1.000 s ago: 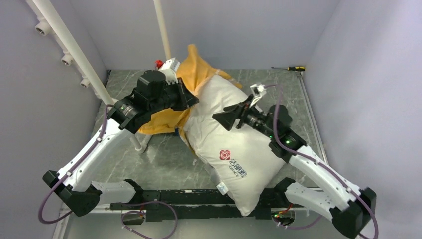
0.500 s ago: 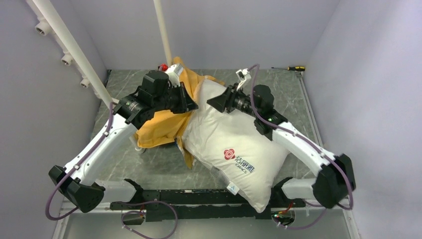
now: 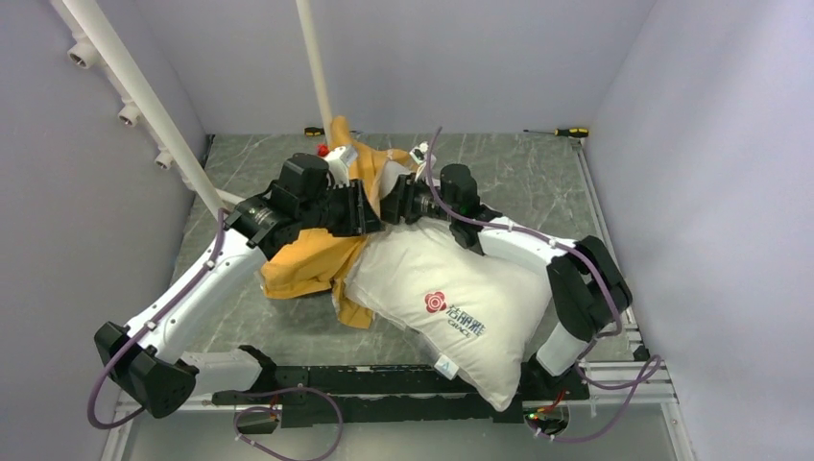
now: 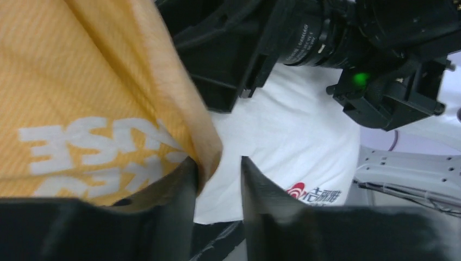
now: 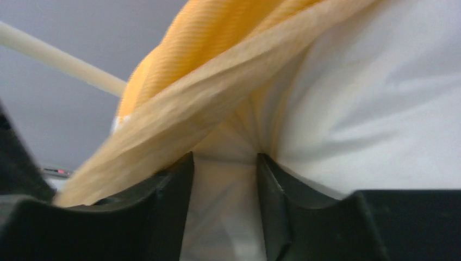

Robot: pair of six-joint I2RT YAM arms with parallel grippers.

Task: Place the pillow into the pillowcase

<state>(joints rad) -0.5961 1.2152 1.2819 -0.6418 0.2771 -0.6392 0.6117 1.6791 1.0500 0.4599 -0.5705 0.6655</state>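
The white pillow (image 3: pixel 451 279) lies slanted across the table, its red logo up, its far corner at the mouth of the yellow-orange pillowcase (image 3: pixel 307 259). My right gripper (image 3: pixel 392 204) is half open at that corner; puckered pillow (image 5: pixel 380 98) cloth fills the gap of the right gripper (image 5: pixel 224 160) under the pillowcase (image 5: pixel 217 49) hem. My left gripper (image 3: pixel 370 209) faces it, almost touching. In the left wrist view the left gripper (image 4: pixel 216 163) stands narrowly open, the pillowcase (image 4: pixel 81 81) edge draped over its left finger and the pillow (image 4: pixel 293 141) showing beyond.
A white upright pole (image 3: pixel 315 67) and a slanted pipe (image 3: pixel 134 91) stand at the back left. Screwdrivers lie at the far edge (image 3: pixel 566 132) and behind the case (image 3: pixel 314 131). Grey walls close in three sides. The right arm's wrist (image 4: pixel 348 38) looms just ahead of the left gripper.
My right gripper closed partway at the pillow's far corner and moved left and back to the pillowcase mouth. The pillow slid left. My left jaws parted slightly.
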